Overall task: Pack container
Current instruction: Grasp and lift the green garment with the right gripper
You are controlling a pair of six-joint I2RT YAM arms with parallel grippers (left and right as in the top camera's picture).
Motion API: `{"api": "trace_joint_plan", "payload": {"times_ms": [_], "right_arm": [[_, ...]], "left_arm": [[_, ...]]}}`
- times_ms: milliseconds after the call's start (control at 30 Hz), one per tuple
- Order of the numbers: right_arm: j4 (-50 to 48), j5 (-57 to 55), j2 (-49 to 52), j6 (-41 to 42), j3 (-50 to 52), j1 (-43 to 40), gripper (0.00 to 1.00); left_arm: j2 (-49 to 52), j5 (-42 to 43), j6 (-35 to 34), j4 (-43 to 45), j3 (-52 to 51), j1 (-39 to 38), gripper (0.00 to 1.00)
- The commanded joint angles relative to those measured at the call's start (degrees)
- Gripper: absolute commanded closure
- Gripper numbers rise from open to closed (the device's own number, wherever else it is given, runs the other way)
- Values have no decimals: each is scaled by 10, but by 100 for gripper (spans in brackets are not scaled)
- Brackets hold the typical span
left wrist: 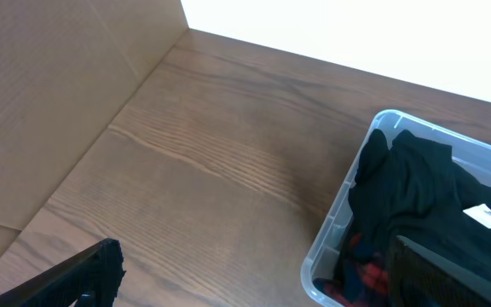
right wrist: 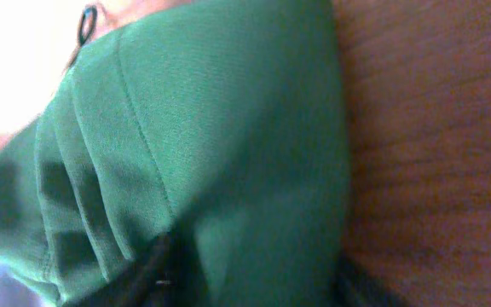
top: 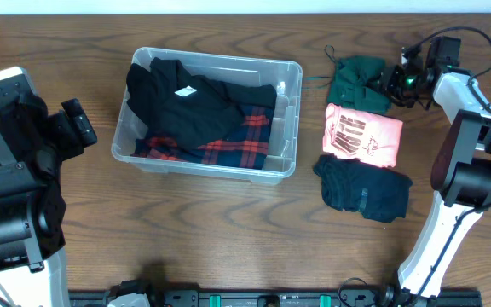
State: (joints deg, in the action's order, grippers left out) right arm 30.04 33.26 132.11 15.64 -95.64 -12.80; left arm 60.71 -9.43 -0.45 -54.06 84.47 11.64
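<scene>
From overhead, the container stands left of centre on the worktop, its long axis running left to right. A black shirt and a red plaid cloth already lie inside. Just beside its right wall three pieces wait in a column: a green garment, a pink shirt and a dark garment. The right fingers are at the green garment's right edge, so the container lies to their left, across that garment. The left fingers sit off the container's left end, well apart from the loose clothes, so the right arm is the nearer one.

In the left wrist view, the left fingers are spread wide with nothing between them, and the container's corner is ahead to the right.

In the right wrist view, green cloth fills much of the frame, pressed close against a dark fingertip. Whether the right fingers have closed on it I cannot tell.
</scene>
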Motion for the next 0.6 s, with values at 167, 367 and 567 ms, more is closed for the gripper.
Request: {"api": "trace_joint_plan", "payload": {"times_ms": [167, 367, 567], "right_arm": [[1, 130, -15, 2, -4, -12, 99], [-24, 337, -120, 12, -4, -14, 99], [-47, 382, -229, 28, -4, 26, 99]], "left_arm": [[0, -7, -7, -2, -1, 3, 2], [0, -7, -7, -2, -1, 3, 2], [0, -7, -7, -2, -1, 3, 2]]}}
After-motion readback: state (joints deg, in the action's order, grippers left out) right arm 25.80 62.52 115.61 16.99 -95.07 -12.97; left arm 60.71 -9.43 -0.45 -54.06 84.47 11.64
